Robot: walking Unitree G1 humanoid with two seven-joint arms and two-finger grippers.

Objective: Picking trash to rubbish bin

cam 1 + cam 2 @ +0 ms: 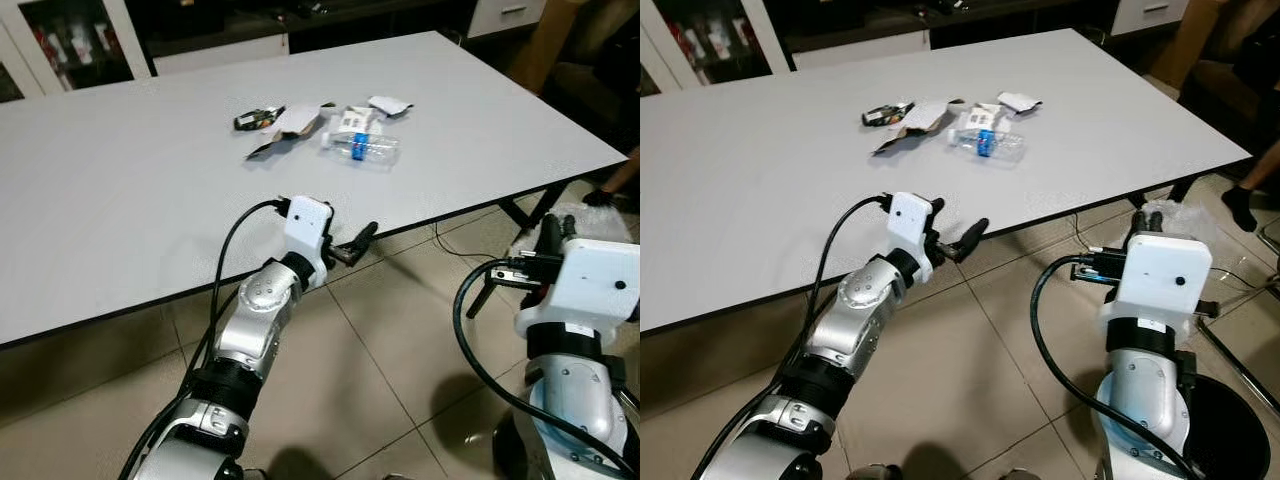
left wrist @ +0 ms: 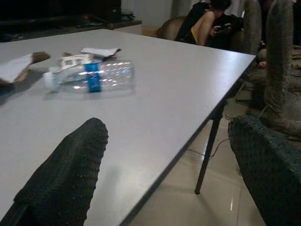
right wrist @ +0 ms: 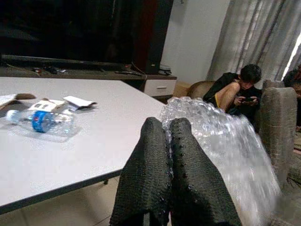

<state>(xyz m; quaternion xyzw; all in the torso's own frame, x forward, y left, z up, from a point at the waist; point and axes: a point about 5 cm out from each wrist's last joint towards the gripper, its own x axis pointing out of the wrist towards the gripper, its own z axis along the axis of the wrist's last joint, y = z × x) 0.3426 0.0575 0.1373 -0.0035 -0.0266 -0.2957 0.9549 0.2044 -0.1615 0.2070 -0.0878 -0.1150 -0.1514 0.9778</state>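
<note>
The trash lay in a loose cluster on the far middle of the white bench [image 1: 120,190]. Nearest the robot was a clear bottle [image 1: 362,148] with a blue label, on its side. Just behind it sat a small printed carton [image 1: 357,120] and a white scrap [image 1: 389,105]. To the left lay a torn cardboard piece [image 1: 285,128], and at the far left end a dark wrapper [image 1: 256,119]. The pieces lay close together; whether they touched could not be told.

A crumpled piece of clear plastic [image 3: 221,141] was in the right gripper [image 3: 169,155], whose jaws were pressed together with the plastic bunched against and beyond them. This gripper was off the bench's right end, over the floor [image 1: 400,330], and a black bin [image 1: 1230,430] stood just below and to the right of that arm.

The left gripper [image 1: 352,246] was at the bench's near edge, well short of the cluster, its jaws spread wide and holding nothing; in the left wrist view the two fingers [image 2: 66,179] framed the bench top with the bottle lying ahead.

Past the bench's far right corner a person [image 3: 235,92] sat in an armchair, and a foot [image 1: 1243,205] rested on the floor by the bench's right end.
</note>
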